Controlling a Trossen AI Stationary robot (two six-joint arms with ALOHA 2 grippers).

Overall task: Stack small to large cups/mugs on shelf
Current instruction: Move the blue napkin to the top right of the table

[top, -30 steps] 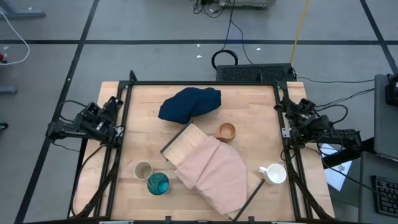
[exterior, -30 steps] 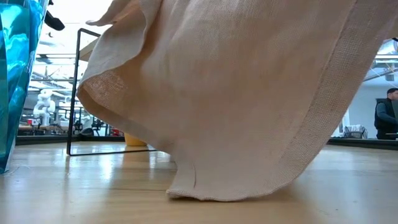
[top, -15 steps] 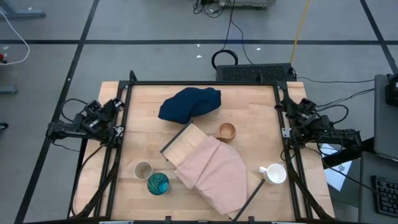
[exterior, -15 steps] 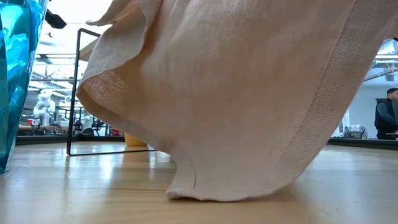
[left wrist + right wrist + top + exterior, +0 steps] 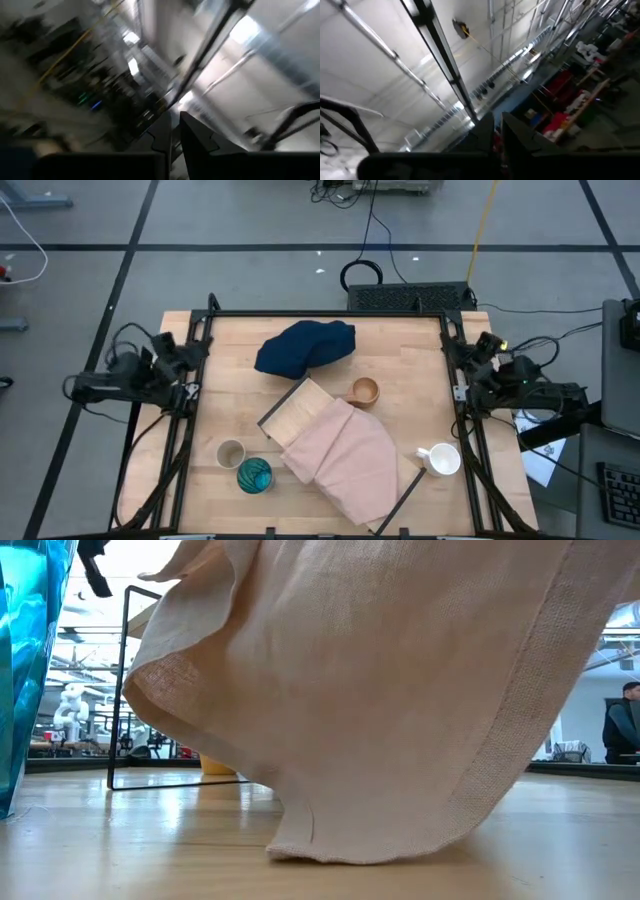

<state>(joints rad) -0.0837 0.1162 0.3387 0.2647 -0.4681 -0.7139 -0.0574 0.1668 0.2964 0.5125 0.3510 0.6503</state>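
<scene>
Pink cloth [image 5: 345,460] covers most of the shelf [image 5: 292,412], so stacking cups there risks snagging or tipping; both grippers' jaws near-closed, empty, at tabletop [image 5: 400,360] edges.

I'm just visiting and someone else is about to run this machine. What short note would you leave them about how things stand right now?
Left gripper and right gripper: both shut, empty, moving at the table's side edges.
Shelf lies mid-table, mostly under the pink cloth; navy cloth behind it.
Visible cups: orange cup beside the shelf, beige-grey cup and teal glazed cup front left, white handled mug front right.
Done: nothing stacked.
Left: uncover the shelf, stack all cups.
</scene>
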